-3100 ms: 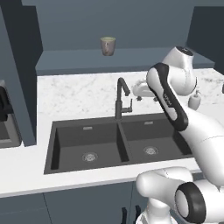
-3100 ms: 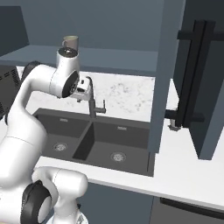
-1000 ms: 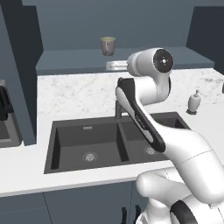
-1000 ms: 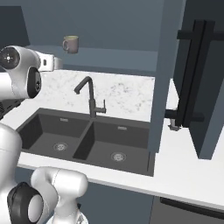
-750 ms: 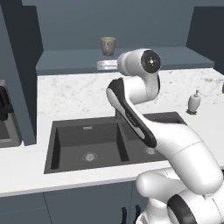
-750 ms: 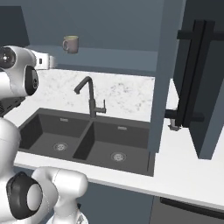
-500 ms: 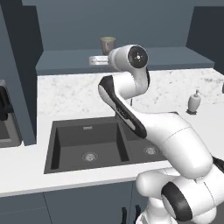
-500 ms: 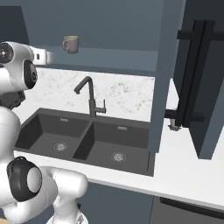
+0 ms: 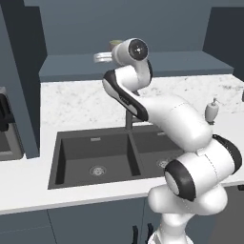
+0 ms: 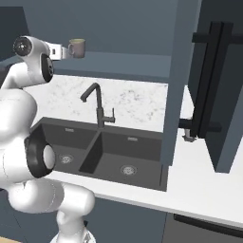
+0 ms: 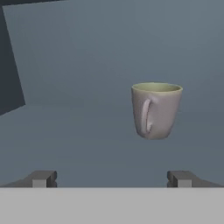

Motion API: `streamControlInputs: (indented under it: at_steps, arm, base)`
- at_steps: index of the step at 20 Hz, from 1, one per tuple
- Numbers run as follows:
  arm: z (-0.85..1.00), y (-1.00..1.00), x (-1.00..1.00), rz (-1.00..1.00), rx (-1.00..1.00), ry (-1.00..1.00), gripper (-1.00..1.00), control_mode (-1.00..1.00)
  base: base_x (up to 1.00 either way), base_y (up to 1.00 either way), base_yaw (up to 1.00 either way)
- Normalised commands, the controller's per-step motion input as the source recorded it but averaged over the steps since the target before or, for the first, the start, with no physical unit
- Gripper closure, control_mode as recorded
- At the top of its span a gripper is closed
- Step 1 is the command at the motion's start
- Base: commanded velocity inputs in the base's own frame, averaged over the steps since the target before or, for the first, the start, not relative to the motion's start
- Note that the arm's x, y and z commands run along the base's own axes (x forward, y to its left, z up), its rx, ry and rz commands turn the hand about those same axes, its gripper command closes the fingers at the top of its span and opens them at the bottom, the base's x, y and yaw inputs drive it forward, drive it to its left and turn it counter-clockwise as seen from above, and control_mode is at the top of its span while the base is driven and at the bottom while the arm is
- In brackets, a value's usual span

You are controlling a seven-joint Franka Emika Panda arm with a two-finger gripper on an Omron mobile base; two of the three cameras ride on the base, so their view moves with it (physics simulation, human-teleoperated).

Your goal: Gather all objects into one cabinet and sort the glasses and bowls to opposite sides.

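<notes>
The reach for the tan cup [image 11: 156, 110] is under way: it stands upright on the shelf [image 11: 87, 144], ahead of the spread, empty fingers [image 11: 42, 178]. Next, I judge, they must advance and shift toward the cup before clenching.

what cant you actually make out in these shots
- Cup, left base view: mostly hidden behind the arm's wrist.
- Faucet, left base view: largely covered by the arm.
- Sink, left base view: right basin hidden by the robot's body.
- Soap bottle: too small for detail.
</notes>
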Motion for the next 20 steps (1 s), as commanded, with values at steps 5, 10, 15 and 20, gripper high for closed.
streamControlInputs:
  at_steps: [5, 10, 15, 20]
  arm:
    - [0.00, 0.00, 0.71, 0.00, -0.13, 0.01, -1.00, -1.00]
    - [0.00, -0.01, 0.72, -0.05, -0.10, 0.02, -1.00, -1.00]
    - [-0.07, 0.00, 0.69, -0.09, -0.01, 0.00, -1.00, -1.00]
    - [-0.09, 0.00, 0.70, -0.10, 0.00, 0.00, -1.00, -1.00]
  base:
    - [0.00, 0.00, 0.00]
    - [0.00, 0.00, 0.00]
    - [0.00, 0.00, 0.00]
    - [0.00, 0.00, 0.00]
